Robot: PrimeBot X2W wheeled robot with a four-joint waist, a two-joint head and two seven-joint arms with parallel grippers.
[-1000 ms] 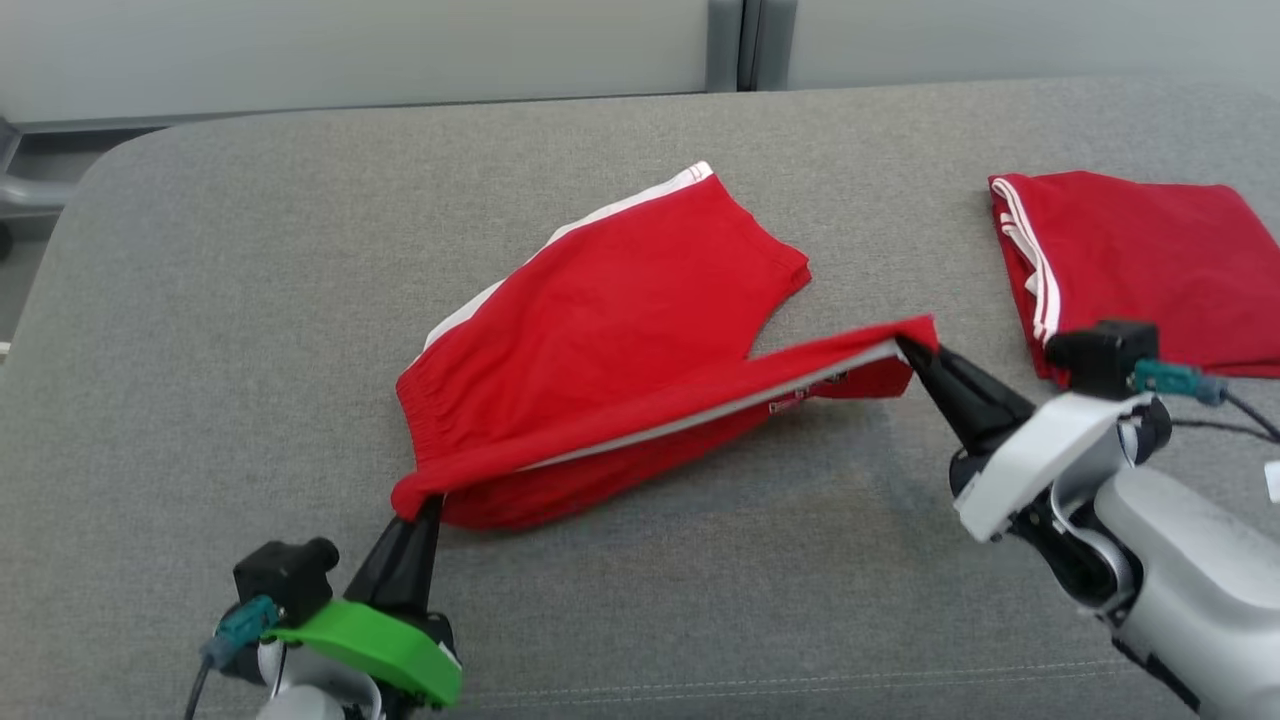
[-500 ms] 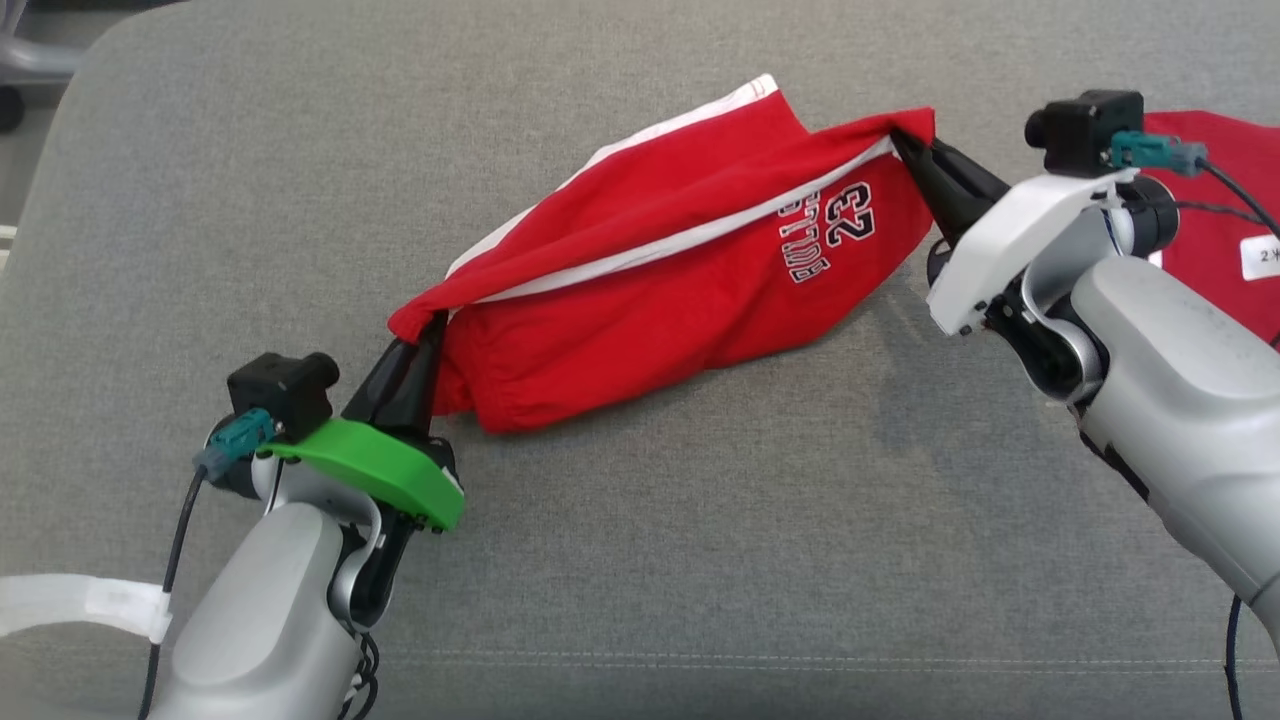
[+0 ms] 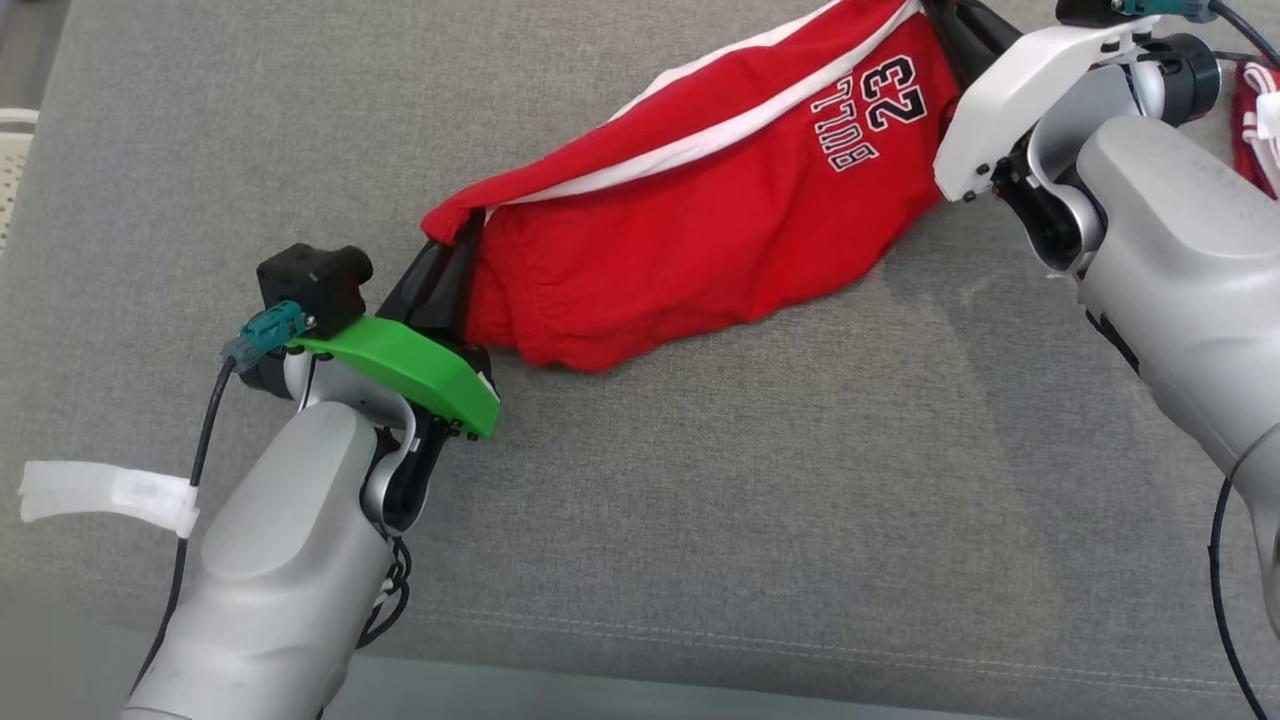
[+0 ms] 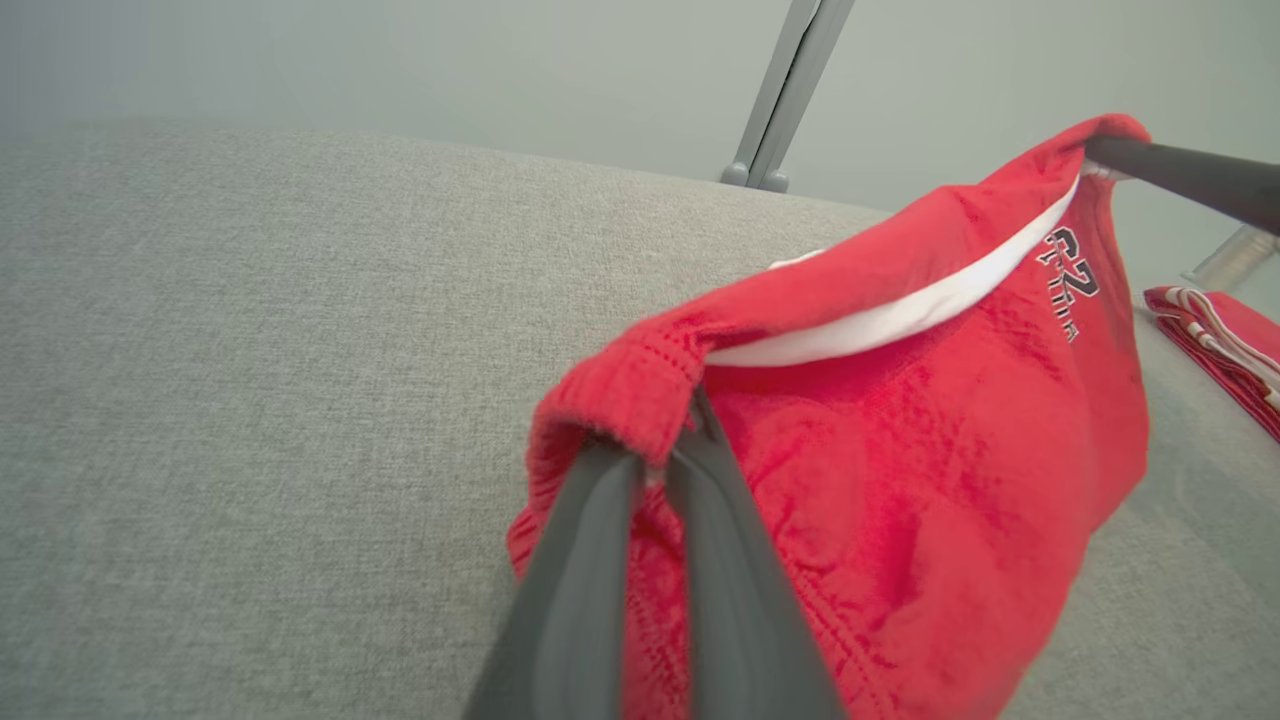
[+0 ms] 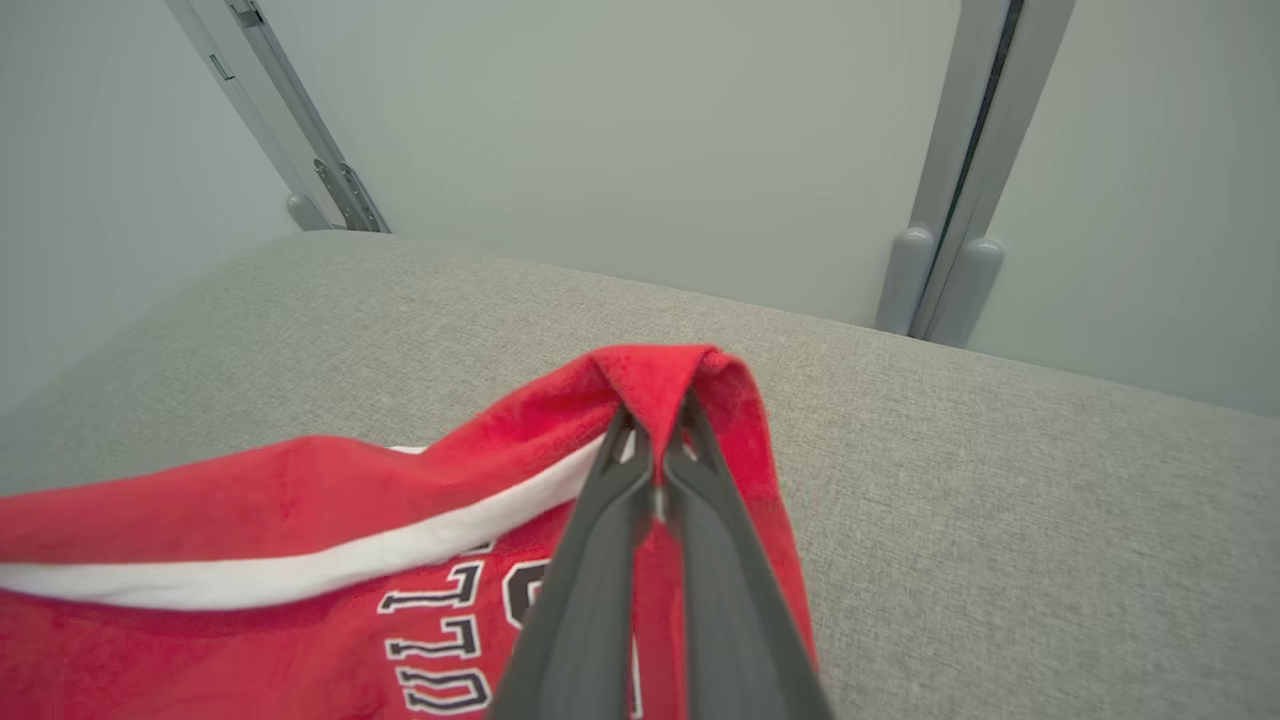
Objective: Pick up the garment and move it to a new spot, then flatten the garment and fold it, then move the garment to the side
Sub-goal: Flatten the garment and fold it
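Head view — red garment [image 3: 700, 220] stretched across the upper frame. Left fingers [image 3: 437, 272] pinch its lower-left end; right fingers [image 3: 962, 38], the upper-right.

Two red garments, one printed garment [image 3: 700, 230] and one folded garment [image 4: 1225, 350], two dark two-fingered tools, one left tool [image 4: 680, 440] and one right tool [image 5: 655, 420], one grey padded bench [image 3: 700, 520], one green wrist cover [image 3: 410, 365], one white wrist cover [image 3: 1010, 90]

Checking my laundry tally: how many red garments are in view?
2. One garment hangs pinched between the left fingers and right fingers; the second garment lies at the head view's right edge, mostly cut off. More may lie out of frame.
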